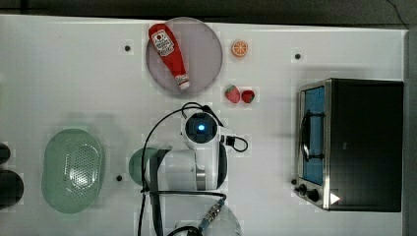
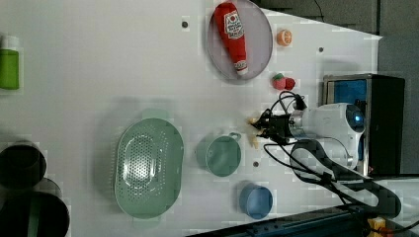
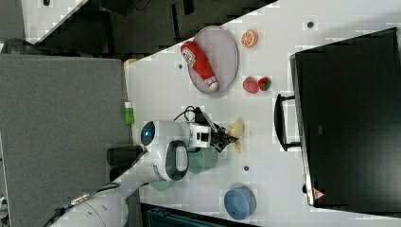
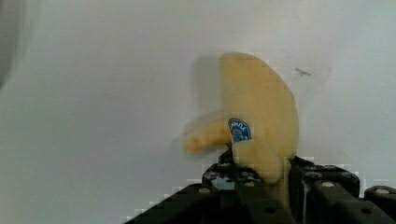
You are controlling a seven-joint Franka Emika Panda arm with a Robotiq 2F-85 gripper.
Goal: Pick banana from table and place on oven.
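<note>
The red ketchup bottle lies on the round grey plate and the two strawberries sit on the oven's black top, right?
Not quite. The top view shows the two red strawberries on the white table, not on the oven. The ketchup bottle does lie on the round grey plate.

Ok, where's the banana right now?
In the right view the banana lies on the table at the gripper, between the green cup and the oven's door handle.

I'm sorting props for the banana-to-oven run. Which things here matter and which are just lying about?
Job: banana, hand, oven, table.
Lying about: ketchup bottle, plate, orange slice, strawberries, colander, green cup, blue cup.
</note>
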